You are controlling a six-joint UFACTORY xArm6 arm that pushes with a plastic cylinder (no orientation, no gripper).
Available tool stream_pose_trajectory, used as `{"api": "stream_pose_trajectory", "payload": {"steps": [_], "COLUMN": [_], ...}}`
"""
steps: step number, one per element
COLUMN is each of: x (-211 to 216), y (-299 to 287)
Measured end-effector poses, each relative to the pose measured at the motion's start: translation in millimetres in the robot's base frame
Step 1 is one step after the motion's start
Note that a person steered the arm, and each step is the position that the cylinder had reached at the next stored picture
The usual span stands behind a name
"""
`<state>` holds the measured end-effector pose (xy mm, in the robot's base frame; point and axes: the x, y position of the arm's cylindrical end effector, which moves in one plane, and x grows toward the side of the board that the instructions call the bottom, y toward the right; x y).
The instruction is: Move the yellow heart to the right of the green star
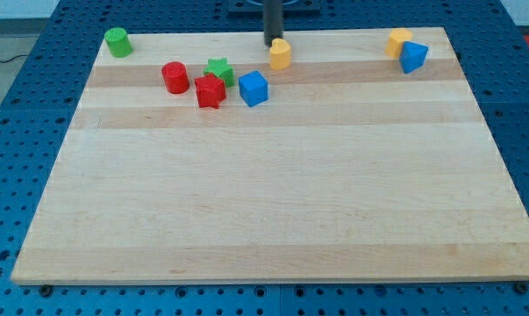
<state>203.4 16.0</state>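
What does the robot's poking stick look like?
It is a straight, dark rod, almost black, smooth and plain, with no jaws, cables or markings that I can see. It comes down from the view's top, and only its lower part shows. My tip is its blunt end, right by the yellow heart.

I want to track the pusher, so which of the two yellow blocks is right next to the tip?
The yellow heart, right next to my tip at the board's top centre.
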Motion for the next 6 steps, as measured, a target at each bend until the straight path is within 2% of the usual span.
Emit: {"api": "stream_pose_trajectory", "payload": {"steps": [1,3,5,6], "x": [2,90,88,135], "y": [22,-22,-16,7]}}
